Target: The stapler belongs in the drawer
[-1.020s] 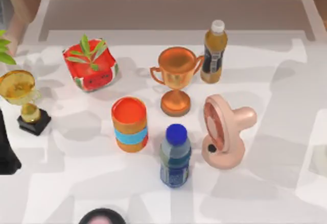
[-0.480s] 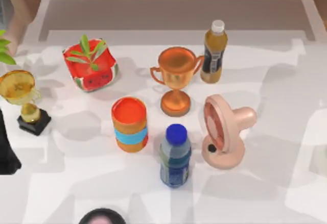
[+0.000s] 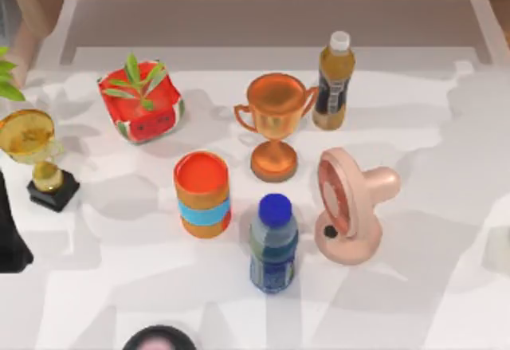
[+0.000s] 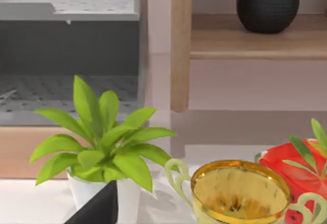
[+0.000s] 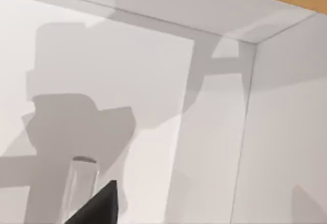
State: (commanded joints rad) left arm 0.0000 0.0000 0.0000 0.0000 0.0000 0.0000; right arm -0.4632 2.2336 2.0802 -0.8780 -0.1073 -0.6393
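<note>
From above, the dark left arm (image 3: 9,238) sits parked at the white table's (image 3: 446,206) 9 o'clock edge. A pink round plastic fan (image 3: 351,206) stands at 4 o'clock from the copper trophy cup (image 3: 275,123), and a blue-capped bottle (image 3: 273,242) stands at 6 o'clock.

At the left wrist, the left gripper (image 4: 99,208) shows as a dark tip by a leafy green plant in a white pot (image 4: 102,142). I cannot tell how its jaws stand.

At the right wrist, the right gripper (image 5: 102,203) hangs over a white-walled compartment (image 5: 214,132). What looks like the slim pale stapler (image 5: 83,185) is just beside it. I cannot tell whether it is gripped.
</note>
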